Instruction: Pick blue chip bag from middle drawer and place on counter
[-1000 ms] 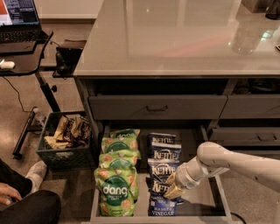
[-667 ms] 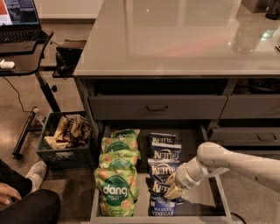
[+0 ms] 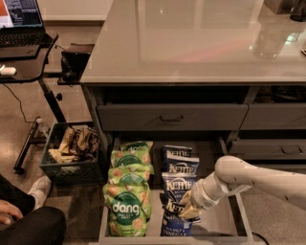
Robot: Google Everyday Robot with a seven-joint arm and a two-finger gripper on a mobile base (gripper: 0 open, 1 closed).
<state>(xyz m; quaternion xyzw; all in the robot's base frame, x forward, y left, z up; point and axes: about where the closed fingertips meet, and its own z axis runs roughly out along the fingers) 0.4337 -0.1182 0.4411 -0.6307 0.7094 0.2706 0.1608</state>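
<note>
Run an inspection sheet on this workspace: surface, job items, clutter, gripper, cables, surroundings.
Surface: counter, grey and glossy; dark objects at its far right corner.
Job's things: drawer open; four blue bags in a row down its middle; front blue bag under the gripper.
Clutter: green bags in a row left of the blue ones.
Gripper: gripper low in the drawer, at the top of the front blue bag.
Cables: thin cable on the floor by the desk leg.
Surroundings: desk with laptop; crate on the floor; person at lower left.
</note>
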